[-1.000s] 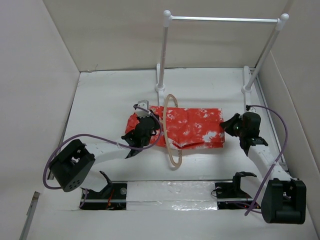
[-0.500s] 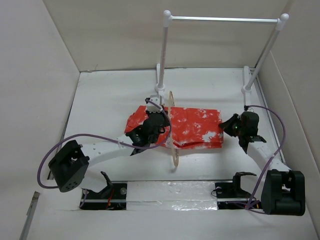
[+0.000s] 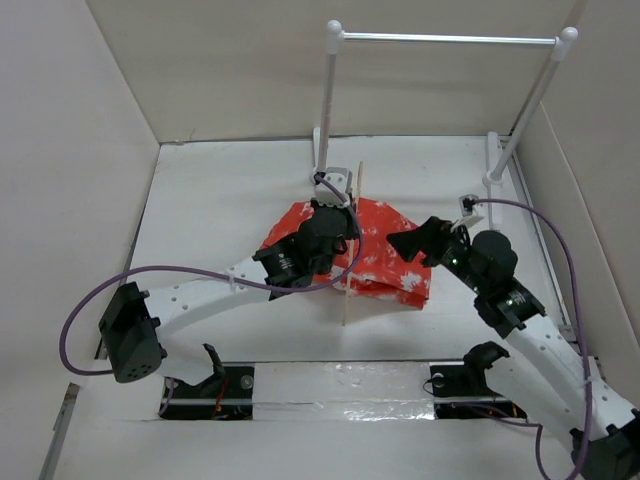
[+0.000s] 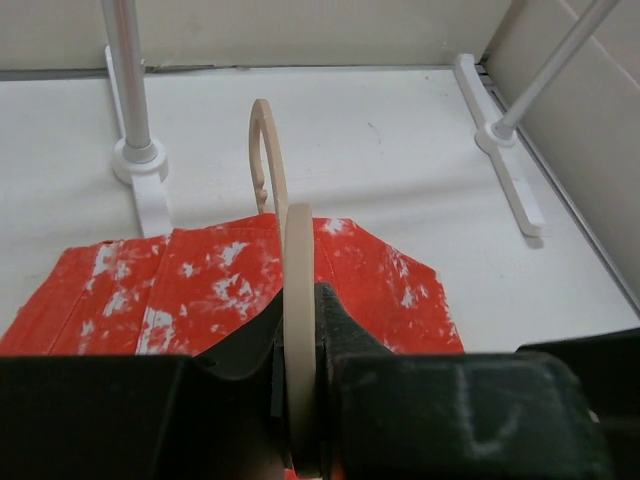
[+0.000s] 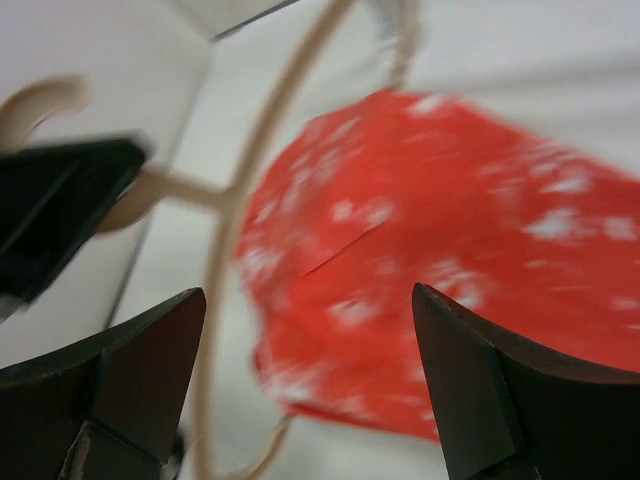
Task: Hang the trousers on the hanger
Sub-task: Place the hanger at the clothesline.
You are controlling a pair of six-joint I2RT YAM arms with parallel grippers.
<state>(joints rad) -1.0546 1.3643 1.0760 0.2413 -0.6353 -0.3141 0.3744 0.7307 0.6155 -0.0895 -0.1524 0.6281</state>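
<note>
The pale beige hanger (image 3: 347, 290) is held on edge over the middle of the table, its hook (image 4: 262, 140) pointing up. My left gripper (image 3: 343, 218) is shut on its neck; the left wrist view shows the hanger (image 4: 298, 290) pinched between both jaws. The orange-red, white-speckled trousers (image 3: 388, 262) lie folded through the hanger, spreading to both sides of it (image 4: 190, 290). My right gripper (image 3: 420, 238) hovers open over the trousers' right part. The blurred right wrist view shows the trousers (image 5: 460, 250) and the hanger's curve (image 5: 225, 260) between its spread fingers (image 5: 130, 380), touching nothing.
A white rack with a metal rail (image 3: 450, 40) stands at the back, its feet (image 3: 320, 172) (image 3: 494, 172) just behind the trousers. White walls close in the table on the left, right and back. The arms' bases and cables sit along the near edge.
My right gripper has opened, let go of the trousers' right end and swung left over them. The left gripper has lifted the hanger and moved it toward the rack, bunching the cloth.
</note>
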